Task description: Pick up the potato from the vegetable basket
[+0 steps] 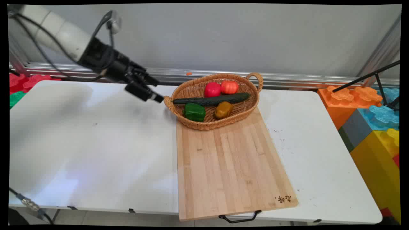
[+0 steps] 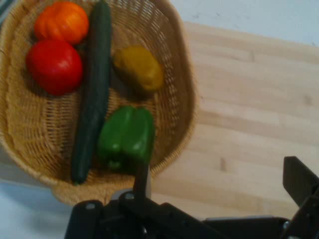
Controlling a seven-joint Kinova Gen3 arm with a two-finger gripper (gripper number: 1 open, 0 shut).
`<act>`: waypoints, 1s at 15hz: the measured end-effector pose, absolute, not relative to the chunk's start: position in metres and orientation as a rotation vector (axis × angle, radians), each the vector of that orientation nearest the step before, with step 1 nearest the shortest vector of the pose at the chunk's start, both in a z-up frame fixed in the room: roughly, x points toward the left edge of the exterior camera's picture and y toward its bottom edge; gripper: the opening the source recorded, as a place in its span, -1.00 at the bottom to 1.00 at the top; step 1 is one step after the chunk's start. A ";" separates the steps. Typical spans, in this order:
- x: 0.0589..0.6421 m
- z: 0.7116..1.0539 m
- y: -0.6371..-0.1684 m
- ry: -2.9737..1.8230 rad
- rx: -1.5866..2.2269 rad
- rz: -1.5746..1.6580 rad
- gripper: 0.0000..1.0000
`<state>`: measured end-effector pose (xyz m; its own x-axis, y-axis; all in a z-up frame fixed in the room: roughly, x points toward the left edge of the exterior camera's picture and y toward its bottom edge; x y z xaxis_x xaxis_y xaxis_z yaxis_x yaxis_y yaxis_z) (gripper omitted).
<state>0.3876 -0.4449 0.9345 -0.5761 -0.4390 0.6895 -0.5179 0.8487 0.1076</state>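
a: nearest thing is the cutting board (image 1: pixel 230 166), bare wood sticking out over the table (image 1: pixel 89 147) edge. where's the tool?

b: tool (image 1: pixel 150 92) hangs above the table just left of the wicker basket (image 1: pixel 179 115), by its near handle, fingers spread wide, gripping nothing. arm slants down from upper left, hand tipped toward the basket.

a: what's inside?

b: green pepper (image 2: pixel 125 137) closest to it, then a long cucumber (image 2: pixel 92 92), yellowish pepper (image 2: pixel 139 69), a red tomato (image 2: pixel 54 66) and an orange pumpkin-looking one (image 2: pixel 62 22).
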 end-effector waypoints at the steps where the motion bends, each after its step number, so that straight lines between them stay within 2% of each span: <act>1: 0.380 0.936 -0.451 -2.259 0.714 0.152 1.00; 10: 0.322 0.932 -0.501 -2.173 0.811 0.193 1.00; 15: 0.295 0.918 -0.528 -2.185 0.836 0.202 1.00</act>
<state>0.2947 -0.5279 0.9180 -0.4855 -0.5023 0.7155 -0.6250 0.7717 0.1178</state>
